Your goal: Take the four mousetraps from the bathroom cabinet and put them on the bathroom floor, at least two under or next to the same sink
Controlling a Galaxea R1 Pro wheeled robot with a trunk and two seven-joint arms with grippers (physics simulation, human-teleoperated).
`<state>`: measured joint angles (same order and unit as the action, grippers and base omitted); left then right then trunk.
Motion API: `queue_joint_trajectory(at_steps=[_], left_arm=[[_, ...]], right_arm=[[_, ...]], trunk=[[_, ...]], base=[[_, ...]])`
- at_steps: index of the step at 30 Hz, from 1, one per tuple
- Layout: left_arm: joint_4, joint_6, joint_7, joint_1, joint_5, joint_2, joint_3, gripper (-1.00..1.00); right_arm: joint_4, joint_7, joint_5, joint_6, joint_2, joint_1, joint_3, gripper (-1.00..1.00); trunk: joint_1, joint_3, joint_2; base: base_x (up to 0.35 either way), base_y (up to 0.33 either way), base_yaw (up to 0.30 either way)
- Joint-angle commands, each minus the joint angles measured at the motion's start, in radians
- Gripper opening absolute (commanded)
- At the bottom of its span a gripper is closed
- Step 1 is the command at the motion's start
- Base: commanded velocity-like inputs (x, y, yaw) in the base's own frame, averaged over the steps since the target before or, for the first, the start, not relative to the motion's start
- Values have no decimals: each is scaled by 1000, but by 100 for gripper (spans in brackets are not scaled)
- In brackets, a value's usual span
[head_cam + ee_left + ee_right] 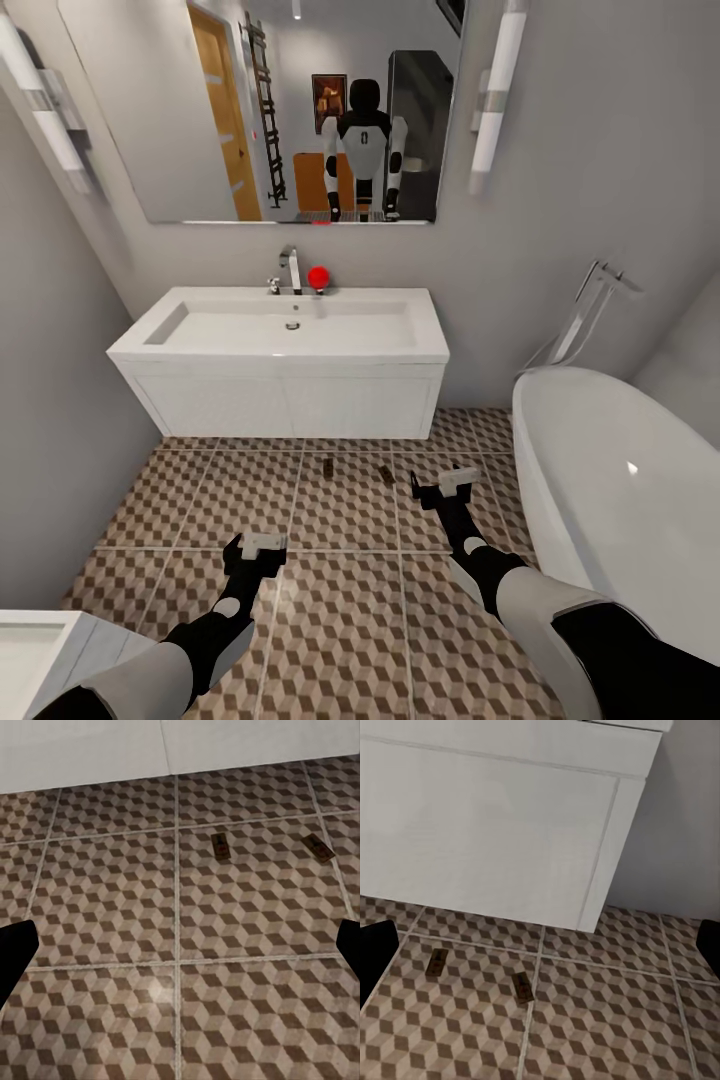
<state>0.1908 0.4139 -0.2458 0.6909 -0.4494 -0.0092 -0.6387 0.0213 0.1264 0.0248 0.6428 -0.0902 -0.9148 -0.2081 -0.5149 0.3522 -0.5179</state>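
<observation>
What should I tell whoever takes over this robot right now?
Left gripper: open, empty, over the floor.
Right gripper: open, empty, near the bathtub.
Two mousetraps lie flat on the patterned tiles in front of the sink: one left, one right, apart from each other.
Done: two placed by the sink.
Left: fetch the other two from the cabinet.

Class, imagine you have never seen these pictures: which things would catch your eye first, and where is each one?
The wide white bathroom sink on its vanity sits against the far wall, with a mirror above it reflecting the robot. Two small mousetraps lie on the cube-patterned bathroom floor in front of the vanity. A white bathtub curves along the right.
</observation>
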Motion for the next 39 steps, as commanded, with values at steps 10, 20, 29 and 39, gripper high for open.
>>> queue_joint_trajectory(at_steps=[10,20,29,39], left_arm=[[-1,2,-7,1,-3,0,-9,100],[-1,2,-7,1,-3,0,-9,100],[-2,2,-7,1,-3,0,-9,100],[-2,2,-7,1,-3,0,-9,100]], right_arm=[[-2,10,3,1,0,-1,-8,100],[-2,10,3,1,0,-1,-8,100],[-1,10,3,0,0,-1,-8,100],[-2,10,3,0,0,-1,-8,100]], trunk=[[38,-30,69],[65,-52,118],[65,-52,118],[65,-52,118]], base=[[0,0,0],[0,0,0],[0,0,0],[0,0,0]])
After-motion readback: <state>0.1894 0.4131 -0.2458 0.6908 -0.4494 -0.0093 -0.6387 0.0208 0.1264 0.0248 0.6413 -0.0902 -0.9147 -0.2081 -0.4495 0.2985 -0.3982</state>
